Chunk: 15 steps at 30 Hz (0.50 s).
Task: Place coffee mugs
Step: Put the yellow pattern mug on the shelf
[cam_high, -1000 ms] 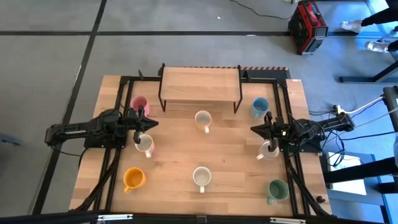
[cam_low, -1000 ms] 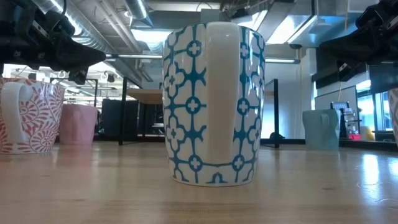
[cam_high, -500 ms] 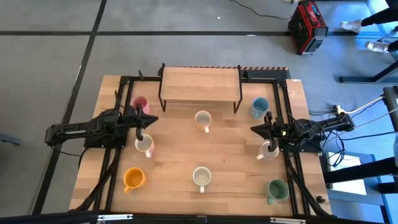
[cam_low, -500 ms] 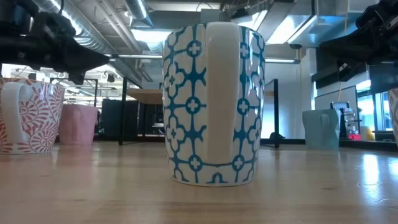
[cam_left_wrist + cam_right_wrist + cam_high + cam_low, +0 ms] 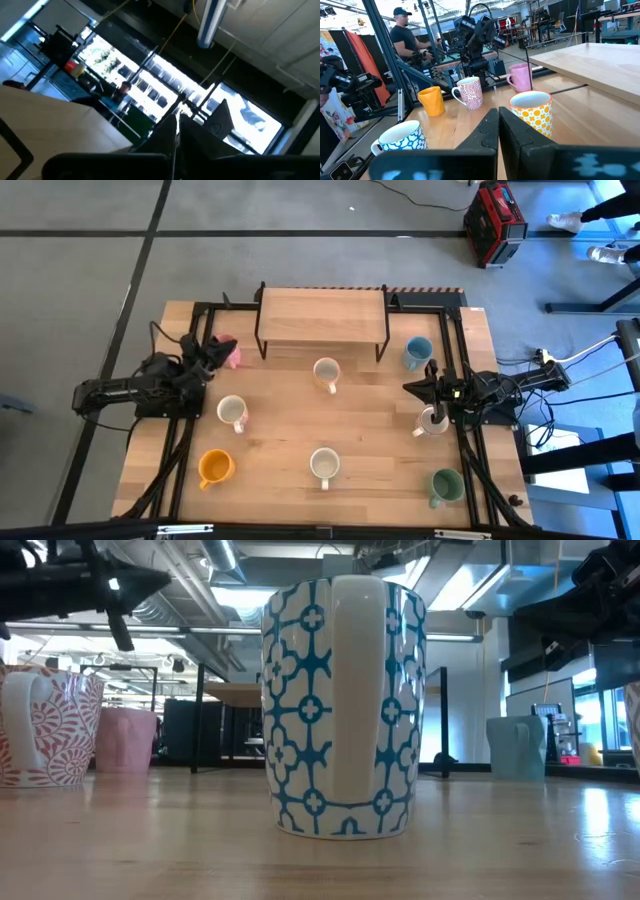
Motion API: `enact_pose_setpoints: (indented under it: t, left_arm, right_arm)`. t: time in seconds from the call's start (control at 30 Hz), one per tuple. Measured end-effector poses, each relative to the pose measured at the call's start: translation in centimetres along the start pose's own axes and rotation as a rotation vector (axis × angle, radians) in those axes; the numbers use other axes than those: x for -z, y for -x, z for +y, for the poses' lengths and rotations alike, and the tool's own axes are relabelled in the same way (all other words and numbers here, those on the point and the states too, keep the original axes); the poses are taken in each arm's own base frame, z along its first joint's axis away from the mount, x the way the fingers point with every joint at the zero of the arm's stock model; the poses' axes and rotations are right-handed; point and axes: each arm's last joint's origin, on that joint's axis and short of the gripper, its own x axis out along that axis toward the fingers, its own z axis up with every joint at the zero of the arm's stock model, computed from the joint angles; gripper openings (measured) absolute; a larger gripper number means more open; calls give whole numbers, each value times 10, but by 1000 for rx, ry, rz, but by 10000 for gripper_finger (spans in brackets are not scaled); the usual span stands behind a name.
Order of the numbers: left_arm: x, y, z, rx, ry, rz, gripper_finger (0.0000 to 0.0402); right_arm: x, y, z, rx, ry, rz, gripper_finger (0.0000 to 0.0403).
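Between mugs, both of my grippers shut and empty

My left gripper [image 5: 208,352] hangs closed on nothing, raised near the pink mug [image 5: 228,348] at ten o'clock on the table [image 5: 370,430]; my right gripper [image 5: 430,383] sits closed and empty at three o'clock, just above a white mug [image 5: 432,422]. I judge a placement just finished. Next I must draw my left gripper back, still shut, toward its own base.

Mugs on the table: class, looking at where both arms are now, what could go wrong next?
1. The left gripper, shut and raised, sits right beside the pink mug; swinging back could tip it.
2. The right gripper hangs over a white mug; a careless descent may knock it.
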Motion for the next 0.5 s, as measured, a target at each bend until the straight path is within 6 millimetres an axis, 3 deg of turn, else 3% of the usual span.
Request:
enact_pose_setpoints:
  t: [0.23,0.5]
  left_arm:
    - [-15,-7,-16,69,-21,15,15]
    - [-34,-43,-45,86,-136,85,15]
  right_arm:
    - [0,0,0,0,0,0,3]
    - [0,0,0,0,0,0,3]
